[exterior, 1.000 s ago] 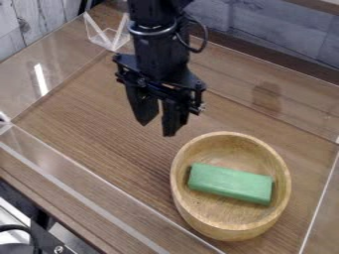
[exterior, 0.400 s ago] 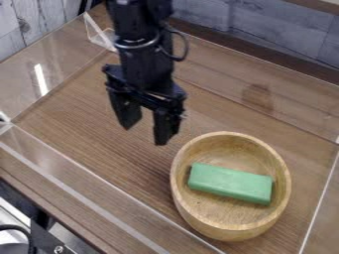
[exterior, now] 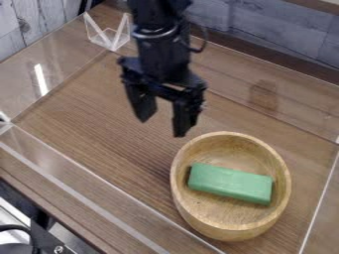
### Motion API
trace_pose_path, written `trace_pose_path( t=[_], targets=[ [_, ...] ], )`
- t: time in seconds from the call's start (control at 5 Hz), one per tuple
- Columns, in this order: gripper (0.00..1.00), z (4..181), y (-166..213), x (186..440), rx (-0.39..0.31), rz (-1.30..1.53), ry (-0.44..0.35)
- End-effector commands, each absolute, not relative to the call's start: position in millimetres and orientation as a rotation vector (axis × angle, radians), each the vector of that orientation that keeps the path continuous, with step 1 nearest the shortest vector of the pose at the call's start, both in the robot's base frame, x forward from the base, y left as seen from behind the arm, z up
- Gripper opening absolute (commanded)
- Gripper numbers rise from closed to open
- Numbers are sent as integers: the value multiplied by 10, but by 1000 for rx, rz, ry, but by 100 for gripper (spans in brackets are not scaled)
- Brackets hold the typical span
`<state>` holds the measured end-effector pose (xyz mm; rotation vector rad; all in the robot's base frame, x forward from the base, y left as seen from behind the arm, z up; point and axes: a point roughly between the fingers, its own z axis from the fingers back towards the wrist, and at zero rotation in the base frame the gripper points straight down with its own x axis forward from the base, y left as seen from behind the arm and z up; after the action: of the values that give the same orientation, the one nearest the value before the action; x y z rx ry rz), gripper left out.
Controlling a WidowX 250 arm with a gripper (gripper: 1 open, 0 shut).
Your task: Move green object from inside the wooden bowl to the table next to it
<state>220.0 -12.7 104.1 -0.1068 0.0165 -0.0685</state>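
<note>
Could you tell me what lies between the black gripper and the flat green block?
Only the wooden bowl's thick rim separates gripper from green block, in the camera view.

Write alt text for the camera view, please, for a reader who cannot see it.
A green block lies inside a wooden bowl on a brown table with clear low walls. The robot's tool hangs open, pointing down, above the table to the upper left of the bowl, holding nothing.

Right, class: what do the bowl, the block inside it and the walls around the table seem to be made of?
Wooden bowl: light tan wood, matte, with visible grain. Green object: a smooth, uniformly bright green, perhaps plastic or soap; the look leaves it open. Table walls: clear, glossy sheet, probably acrylic, showing reflections.
</note>
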Motion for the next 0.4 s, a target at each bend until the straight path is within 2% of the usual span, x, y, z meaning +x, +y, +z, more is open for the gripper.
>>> trace_pose_path(
  t=[0.0, 0.2],
  targets=[
    [100, 960, -135, 2304, -105, -150, -23],
    [100, 820, -118, 2302, -108, -208, -29]
  ],
)
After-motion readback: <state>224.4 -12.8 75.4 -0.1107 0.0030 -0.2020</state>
